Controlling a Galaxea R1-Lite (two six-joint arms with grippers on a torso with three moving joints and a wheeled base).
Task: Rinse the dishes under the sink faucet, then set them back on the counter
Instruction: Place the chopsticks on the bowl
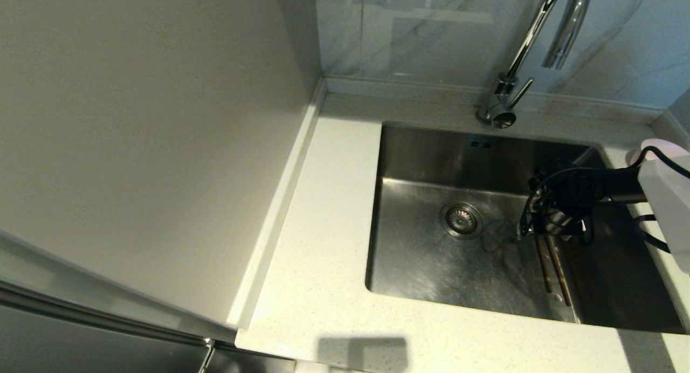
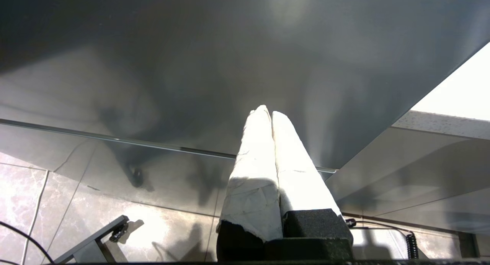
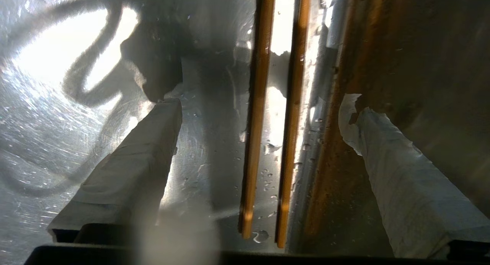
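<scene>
Two brown wooden chopsticks (image 1: 553, 270) lie side by side on the wet floor of the steel sink (image 1: 431, 152), near its right wall. My right gripper (image 1: 552, 234) reaches in from the right and hangs low over their far ends. In the right wrist view the chopsticks (image 3: 256, 142) run between the wide-apart taped fingers (image 3: 134, 161) of the open right gripper (image 3: 260, 104), touching neither finger. A pale pink rounded shape (image 1: 655, 145), perhaps the pink bowl, peeks out behind the right arm. The yellow-green bowl is out of view. My left gripper (image 2: 268, 112) is shut and empty, parked low beside the cabinet.
The chrome faucet (image 1: 531, 39) rises behind the sink, its spout curving over the back right. The round drain (image 1: 461, 219) sits mid-basin. Off-white counter (image 1: 323, 227) borders the sink on the left and front, ending at a beige wall panel (image 1: 135, 119).
</scene>
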